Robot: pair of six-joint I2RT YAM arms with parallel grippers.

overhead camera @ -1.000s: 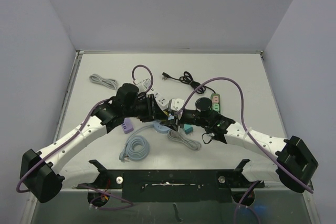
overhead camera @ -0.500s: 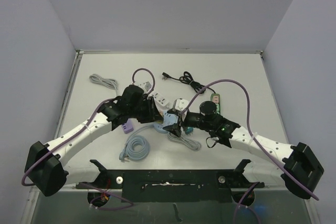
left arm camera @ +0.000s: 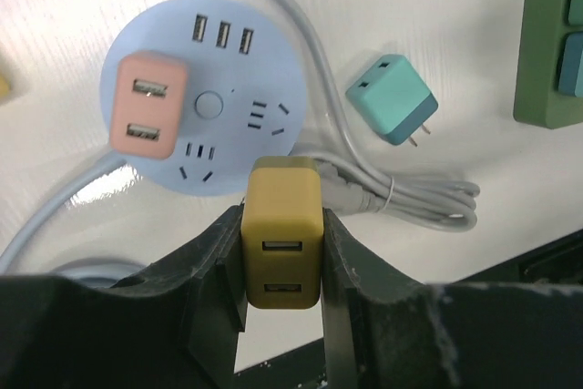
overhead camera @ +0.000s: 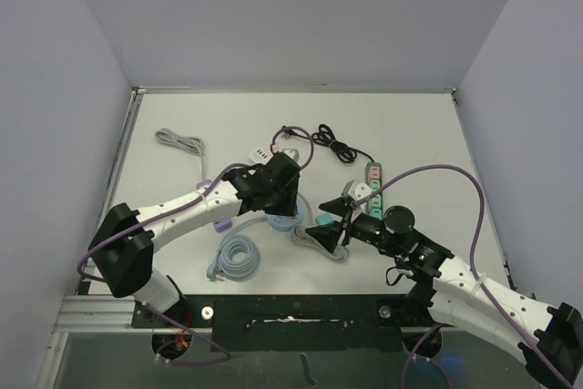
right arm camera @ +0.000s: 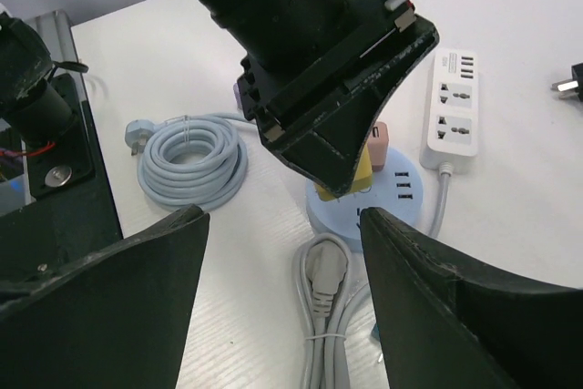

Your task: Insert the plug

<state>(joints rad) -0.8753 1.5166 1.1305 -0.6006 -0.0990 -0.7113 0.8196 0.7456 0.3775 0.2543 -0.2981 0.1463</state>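
Observation:
My left gripper [left arm camera: 281, 218] is shut on a yellow two-port USB plug [left arm camera: 281, 230], held just above the near edge of the round blue socket hub [left arm camera: 205, 102]. A pink plug [left arm camera: 148, 105] sits plugged into the hub. From above, the left gripper [overhead camera: 284, 190] covers most of the hub [overhead camera: 286, 222]. My right gripper [overhead camera: 330, 222] stands open and empty just right of the hub. In the right wrist view the yellow plug [right arm camera: 363, 173] pokes out under the left gripper, over the hub [right arm camera: 401, 193], beyond the right gripper [right arm camera: 284, 271].
A teal plug [left arm camera: 392, 97] and a tied grey cable [left arm camera: 410, 193] lie right of the hub. A green power strip [overhead camera: 374, 179] sits further right, a white strip [overhead camera: 260, 154] behind, a blue cable coil [overhead camera: 237, 255] near left, and a black cable [overhead camera: 332, 143] at the back.
The left arm has come down and now hangs over the blue hub with the yellow plug. The right gripper has opened and drawn back toward the near right.

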